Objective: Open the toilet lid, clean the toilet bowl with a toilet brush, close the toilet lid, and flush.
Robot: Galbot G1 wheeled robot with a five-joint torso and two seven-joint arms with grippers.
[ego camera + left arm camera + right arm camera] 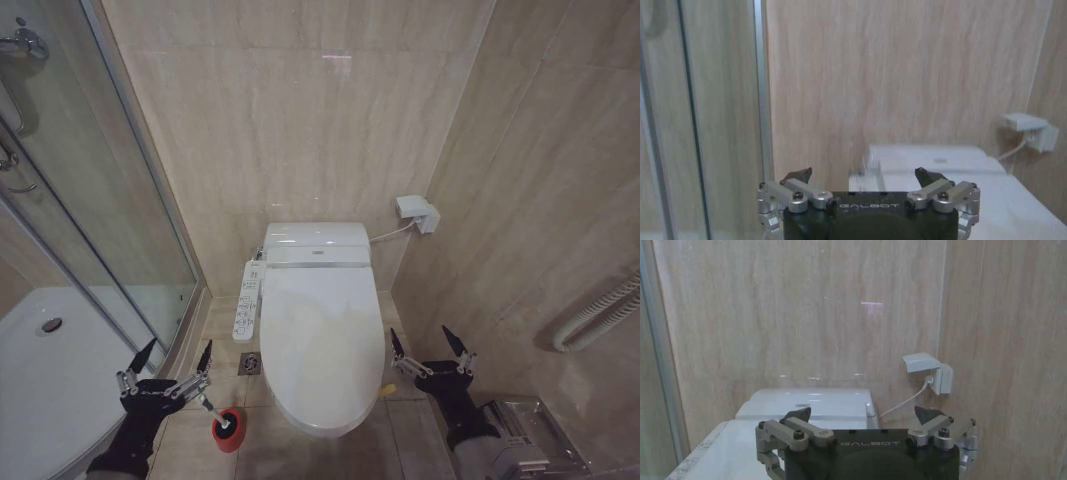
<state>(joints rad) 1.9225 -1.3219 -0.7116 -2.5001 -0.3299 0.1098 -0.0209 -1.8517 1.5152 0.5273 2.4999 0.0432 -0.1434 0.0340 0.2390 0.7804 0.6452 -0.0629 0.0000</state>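
The toilet lid (320, 345) is down and closed over the toilet bowl (330, 428), of which a narrow white front edge peeks out under the lid. The lid's long axis runs from the tank (315, 243) at the wall toward the robot, so its free front edge is the near end and its hinge is the far end. It lies between the two pincers, a little ahead of both.

The right gripper (431, 349) hangs just beside the lid's right flank, close to the front part, with its two fingers spread wide and holding nothing. From this pincer the lid is to the inner side and slightly forward. The left gripper (176, 362) stands farther out on the other side, also spread and empty; between it and the lid there is a strip of tiled floor with a small drain (250, 364).

The toilet brush (222, 423) sits in its red holder (229, 432) on the floor, just below and to the inner side of the left pincer, its thin handle leaning up toward that pincer.

My judgement is that opening the lid is the step in hand, not yet begun. The right arm is nearer to the lid's front edge, and the left arm is nearer to the brush.

In the wrist views both pincers point at the marble wall, fingers apart.
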